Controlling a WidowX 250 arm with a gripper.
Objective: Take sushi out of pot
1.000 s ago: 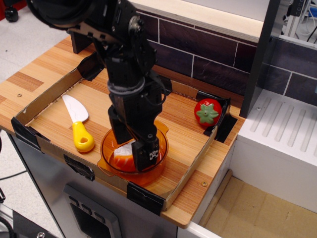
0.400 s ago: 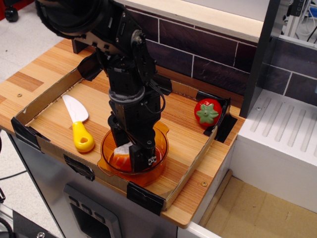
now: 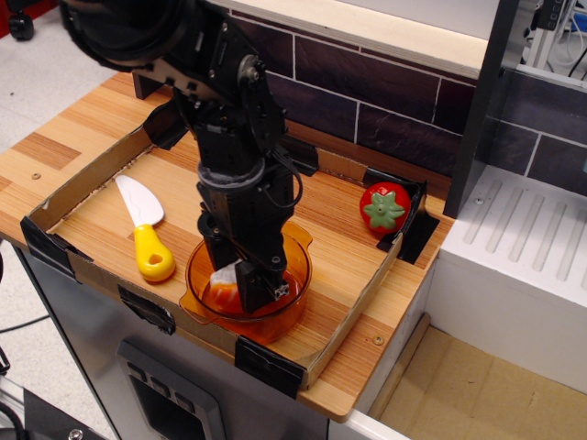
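Observation:
The orange translucent pot [image 3: 295,246] sits at the front of the cardboard tray. The sushi [image 3: 226,286], orange with a white face, lies inside it at the left. My black gripper [image 3: 240,291] reaches straight down into the pot. Its fingers stand on either side of the sushi, one at the back left and one [image 3: 261,286] at the front right. The jaws look open and close around the sushi. The arm hides the middle of the pot.
A white toy knife with a yellow handle [image 3: 152,254] lies left of the pot. A red tomato toy [image 3: 384,208] sits in the tray's back right corner. Low cardboard walls [image 3: 352,310] ring the tray. A white dish rack [image 3: 514,266] stands to the right.
The gripper has dropped lower into the pot and shifted slightly left, so its fingers now stand around the sushi. The sushi and pot have stayed in place.

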